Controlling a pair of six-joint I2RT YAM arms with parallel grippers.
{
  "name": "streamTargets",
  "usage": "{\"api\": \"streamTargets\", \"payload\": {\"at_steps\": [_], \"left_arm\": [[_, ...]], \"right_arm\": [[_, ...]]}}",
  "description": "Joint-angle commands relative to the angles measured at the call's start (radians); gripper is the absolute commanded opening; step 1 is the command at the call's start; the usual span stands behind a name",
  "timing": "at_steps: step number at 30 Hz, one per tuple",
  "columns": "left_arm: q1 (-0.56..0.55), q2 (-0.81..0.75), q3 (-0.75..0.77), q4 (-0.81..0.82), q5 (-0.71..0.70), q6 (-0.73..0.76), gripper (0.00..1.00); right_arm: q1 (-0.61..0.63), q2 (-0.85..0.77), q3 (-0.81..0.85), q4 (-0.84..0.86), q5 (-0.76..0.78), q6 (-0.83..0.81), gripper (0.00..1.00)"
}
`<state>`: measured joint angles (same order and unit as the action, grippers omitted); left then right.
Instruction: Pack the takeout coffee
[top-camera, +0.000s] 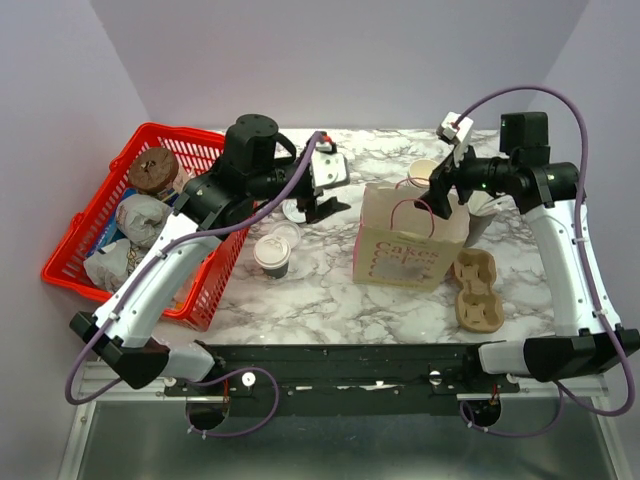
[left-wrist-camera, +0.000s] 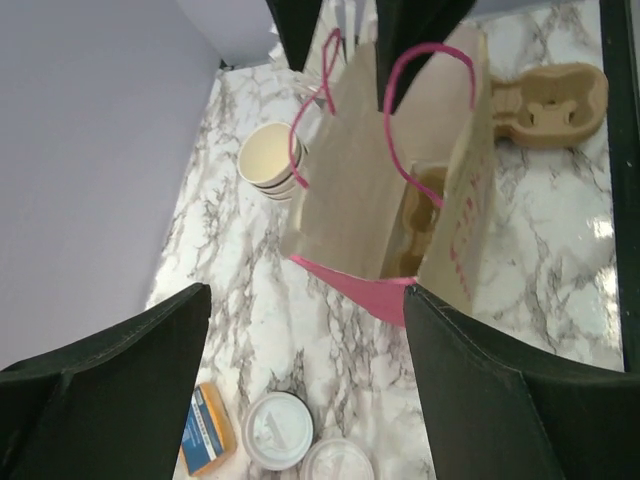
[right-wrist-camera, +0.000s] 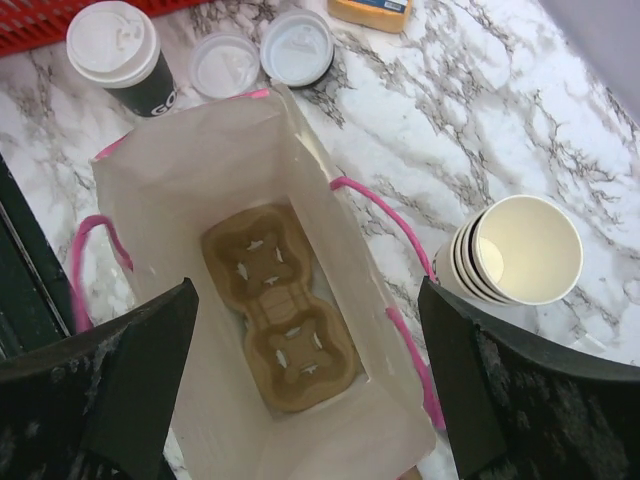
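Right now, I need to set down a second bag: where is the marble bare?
The near strip of marble is bare, between the red basket and the loose cup carrier, in front of the takeout coffee and the paper bag. Crowded: lids beside the coffee, cup stack behind the bag.

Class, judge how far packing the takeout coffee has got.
Done: the brown cardboard cup carrier lies inside the open tan paper bag, and the white-lidded dark-banded paper cup is capped. In hand: nothing; left pincer and right pincer are open. Left: the cup stands on the table, outside the bag.
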<state>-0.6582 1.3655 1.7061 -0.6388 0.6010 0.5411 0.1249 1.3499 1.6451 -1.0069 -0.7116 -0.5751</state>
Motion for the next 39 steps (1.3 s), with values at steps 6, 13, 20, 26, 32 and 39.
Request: {"api": "streamTargets", "payload": {"at_steps": [6, 13, 20, 26, 32, 39], "left_arm": [[-0.087, 0.092, -0.103, 0.023, 0.201, 0.114, 0.86], [-0.165, 0.283, -0.001, 0.018, 0.183, 0.131, 0.71], [-0.172, 0.405, 0.199, -0.192, 0.207, 0.181, 0.0], [-0.136, 0.296, 0.257, -0.165, 0.26, 0.111, 0.0], [-0.138, 0.271, 0.343, -0.174, 0.258, 0.065, 0.0], [-0.136, 0.277, 0.297, -0.2, 0.235, 0.098, 0.0]], "right_arm": [[-0.001, 0.038, -0.071, 0.051, 0.049, -0.084, 0.98], [0.001, 0.038, -0.136, 0.131, 0.129, -0.108, 0.91], [-0.001, 0.051, -0.11, 0.073, 0.009, -0.134, 0.39], [0.001, -0.014, 0.043, -0.002, -0.055, -0.094, 0.23], [0.001, -0.037, 0.134, 0.005, -0.045, -0.045, 0.23], [0.001, -0.026, 0.058, 0.028, -0.037, -0.064, 0.3]]}}
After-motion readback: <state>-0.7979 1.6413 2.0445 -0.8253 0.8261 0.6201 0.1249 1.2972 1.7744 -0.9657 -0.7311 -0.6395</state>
